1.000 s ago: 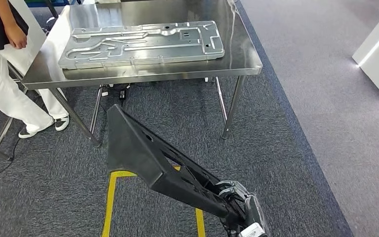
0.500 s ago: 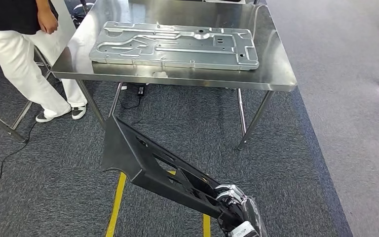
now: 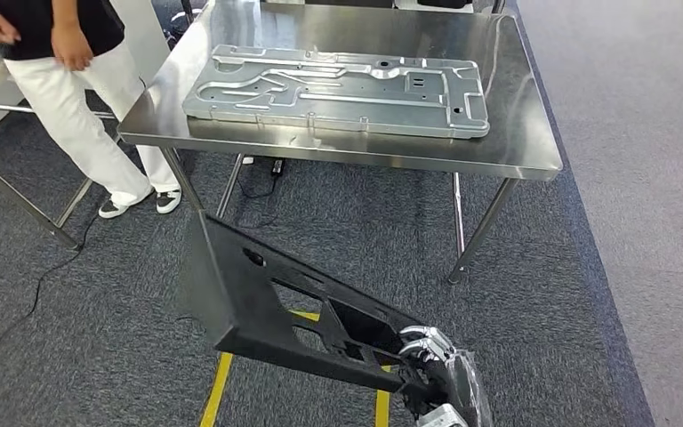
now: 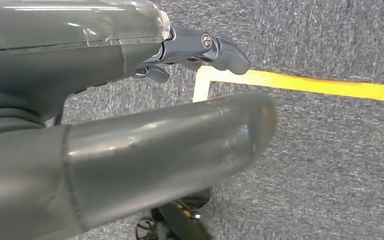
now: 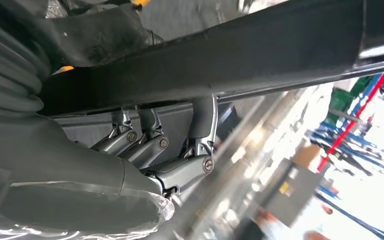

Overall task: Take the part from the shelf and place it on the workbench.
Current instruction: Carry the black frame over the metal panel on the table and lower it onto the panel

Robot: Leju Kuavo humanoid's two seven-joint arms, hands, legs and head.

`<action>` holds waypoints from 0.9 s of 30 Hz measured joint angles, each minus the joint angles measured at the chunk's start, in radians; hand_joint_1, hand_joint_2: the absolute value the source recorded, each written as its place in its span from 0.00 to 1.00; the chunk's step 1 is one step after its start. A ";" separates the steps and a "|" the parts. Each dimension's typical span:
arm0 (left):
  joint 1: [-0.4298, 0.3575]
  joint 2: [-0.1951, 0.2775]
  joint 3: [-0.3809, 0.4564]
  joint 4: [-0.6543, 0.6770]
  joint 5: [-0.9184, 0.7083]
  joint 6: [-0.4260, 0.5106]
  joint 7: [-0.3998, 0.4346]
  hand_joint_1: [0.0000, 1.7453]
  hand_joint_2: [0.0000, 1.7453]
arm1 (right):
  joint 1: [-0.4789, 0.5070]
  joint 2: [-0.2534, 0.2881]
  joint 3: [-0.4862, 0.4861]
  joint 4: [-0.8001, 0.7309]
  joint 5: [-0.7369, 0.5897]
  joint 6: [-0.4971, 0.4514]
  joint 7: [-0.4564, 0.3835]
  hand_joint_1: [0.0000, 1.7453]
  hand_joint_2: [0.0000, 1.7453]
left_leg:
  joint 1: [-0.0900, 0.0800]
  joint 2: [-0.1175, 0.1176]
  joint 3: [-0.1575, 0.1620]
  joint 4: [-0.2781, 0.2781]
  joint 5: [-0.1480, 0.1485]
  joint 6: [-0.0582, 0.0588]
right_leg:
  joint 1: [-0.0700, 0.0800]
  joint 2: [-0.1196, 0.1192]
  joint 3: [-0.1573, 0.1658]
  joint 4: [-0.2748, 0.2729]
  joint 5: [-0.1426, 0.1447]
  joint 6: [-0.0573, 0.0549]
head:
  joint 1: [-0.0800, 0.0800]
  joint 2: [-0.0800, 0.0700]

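Steel bench (image 3: 498,151), grey carpet (image 3: 587,267), yellow tape (image 3: 218,382); person (image 3: 71,71) beyond.
My right hand (image 3: 427,369) grips the part (image 3: 267,302); left hand (image 4: 130,150) spread, empty. Bench nearer than before.

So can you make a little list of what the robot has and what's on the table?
held part: long black plastic part, gripped at its near end
holding hand: right hand, fingers hooked on the part's edge
left hand: left hand holds nothing, above grey carpet with yellow floor tape
table: steel workbench ahead
on table: flat silver metal panel
nearby: person in white trousers, at the table's left end
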 joint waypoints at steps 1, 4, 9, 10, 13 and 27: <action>0.003 0.000 0.002 0.000 -0.006 -0.001 -0.001 0.00 0.00 | 0.002 0.000 -0.008 -0.011 0.025 -0.002 0.008 1.00 1.00 | 0.002 0.002 0.012 -0.037 0.037 -0.001 | -0.001 -0.002 0.013 0.000 -0.010 0.003 | 0.000 0.000; 0.007 0.000 0.009 0.000 -0.015 -0.002 -0.005 0.00 0.00 | 0.001 0.000 -0.031 -0.039 0.060 -0.004 0.025 1.00 1.00 | -0.001 0.010 0.093 -0.216 0.123 0.007 | 0.000 -0.008 0.048 0.000 -0.042 0.018 | 0.000 0.000; 0.011 0.000 0.020 0.000 -0.036 -0.007 -0.005 0.00 0.00 | -0.009 0.000 -0.065 -0.060 0.094 0.016 0.054 1.00 1.00 | -0.004 0.006 0.145 -0.278 0.090 0.045 | 0.001 -0.007 0.040 0.052 -0.027 0.049 | 0.000 0.000; 0.010 0.000 0.021 0.000 -0.044 -0.010 -0.006 0.00 0.00 | -0.017 0.000 -0.076 -0.060 0.114 0.034 0.072 1.00 1.00 | -0.002 0.004 0.161 -0.287 0.084 0.051 | 0.000 -0.006 0.009 0.103 -0.020 0.052 | 0.000 0.000; 0.005 -0.001 0.022 0.000 -0.068 -0.019 -0.002 0.00 0.00 | -0.052 0.002 -0.126 -0.049 0.210 0.105 0.127 1.00 1.00 | -0.002 0.002 0.209 -0.304 0.057 0.059 | -0.004 -0.004 -0.134 0.270 -0.072 0.057 | 0.001 0.000; -0.036 -0.013 0.023 0.000 -0.118 -0.034 0.021 0.00 0.00 | -0.201 -0.004 -0.229 0.054 0.473 0.257 0.159 1.00 1.00 | -0.003 -0.003 0.212 -0.051 0.020 0.009 | 0.005 -0.001 -0.104 0.030 0.073 -0.014 | 0.000 0.000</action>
